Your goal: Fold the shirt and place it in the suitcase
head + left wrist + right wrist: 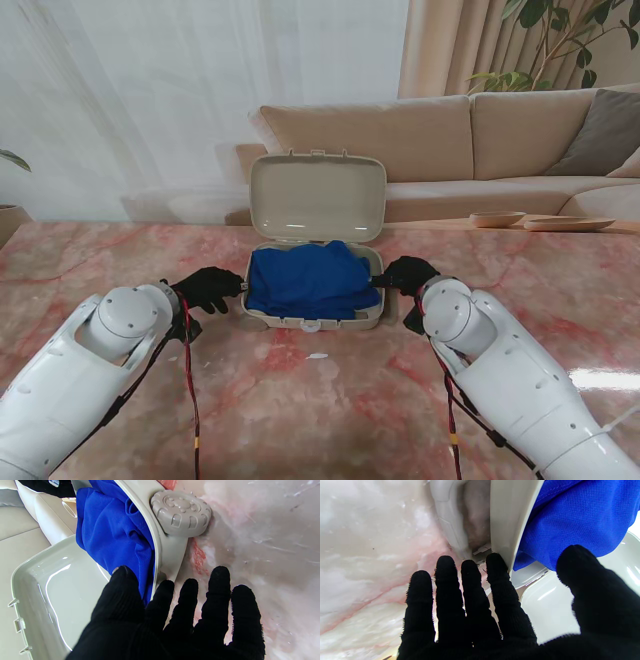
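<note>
A small beige suitcase (312, 322) lies open in the middle of the marble table, its lid (317, 198) standing upright at the far side. A bunched blue shirt (312, 282) fills the base and bulges over the rim. My left hand (210, 288), in a black glove, rests against the case's left wall. In the left wrist view the left hand (175, 620) has spread fingers outside the rim (160, 542) near a wheel (181, 512), with the thumb at the shirt (112, 535). My right hand (408, 274) mirrors it on the right wall; the right hand (495, 620) is spread beside the shirt (575, 517).
A small white scrap (316, 356) lies on the table just nearer to me than the case. Behind the table stands a beige sofa (430, 135), with wooden dishes (497, 218) on a ledge at the far right. Red and black cables run along both forearms.
</note>
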